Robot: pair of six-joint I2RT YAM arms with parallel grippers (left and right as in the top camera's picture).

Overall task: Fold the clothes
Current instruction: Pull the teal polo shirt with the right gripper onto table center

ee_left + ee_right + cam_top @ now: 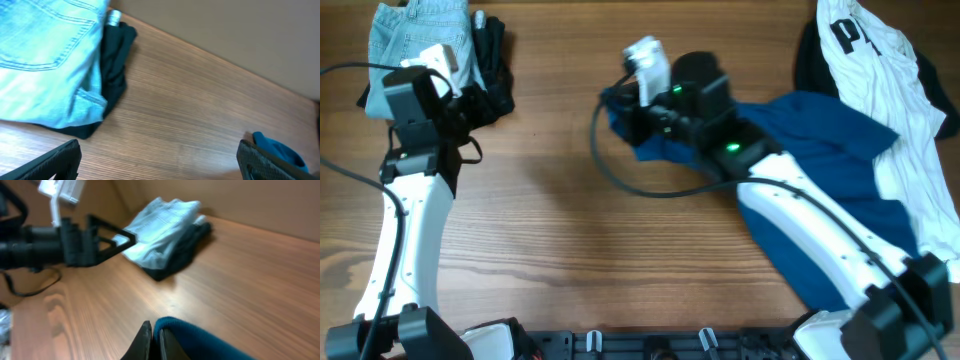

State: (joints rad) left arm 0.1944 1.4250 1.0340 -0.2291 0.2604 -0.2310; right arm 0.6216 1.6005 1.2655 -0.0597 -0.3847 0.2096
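the right gripper (pixel 152 339) is clenched on the leading edge of the large dark-blue fabric shirt (pixel 825 150), whose length runs from the jaws back rightward under that arm. the left gripper (pixel 157 146) stands released, well apart from it, beside the folded pale denim jeans (pixel 45 60).

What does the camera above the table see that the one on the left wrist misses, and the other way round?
Only the overhead view shows the white printed shirt at the far right, and the right gripper shut on the blue shirt. Only the left wrist view shows the stitching on the jeans close up, and the wall behind. Both show the jeans, the black clothes by them, some of the blue shirt and the wooden table.
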